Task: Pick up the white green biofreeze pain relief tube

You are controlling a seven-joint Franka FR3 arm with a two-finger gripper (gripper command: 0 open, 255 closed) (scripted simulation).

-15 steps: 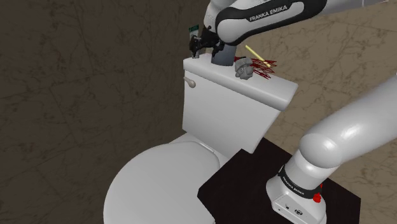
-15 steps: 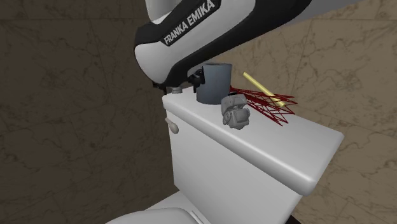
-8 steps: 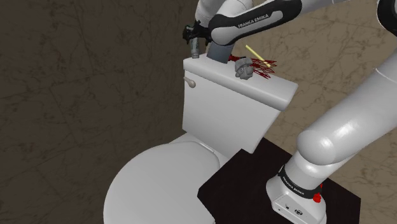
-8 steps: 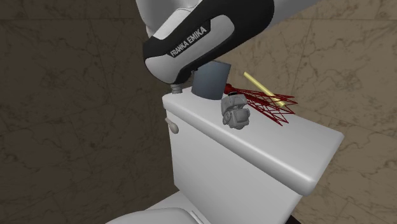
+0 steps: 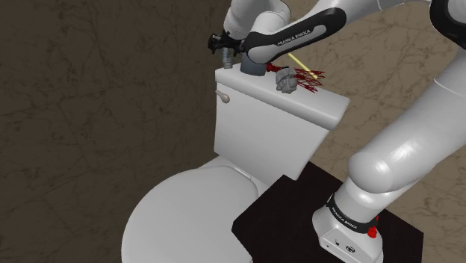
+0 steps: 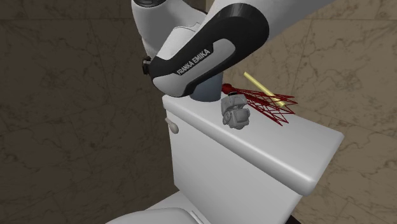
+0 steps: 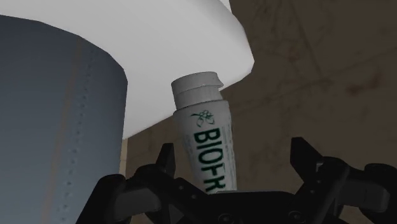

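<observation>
White-and-green tube (image 7: 205, 143), one, between the pincer's (image 7: 235, 159) two parted fingers (image 7: 167, 163); one grey-blue roll (image 7: 57, 121) alongside

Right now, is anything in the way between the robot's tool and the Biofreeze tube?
Nothing visible does. The tube sits right between the tool's open fingers. The blue-grey roll stands close beside them, but off to the side, not in between.

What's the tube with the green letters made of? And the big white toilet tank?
The tube looks like smooth, matte white plastic: an even surface with green letters printed on it. The toilet tank looks like glossy white ceramic, going by the soft shine on it, but that's a guess.
</observation>
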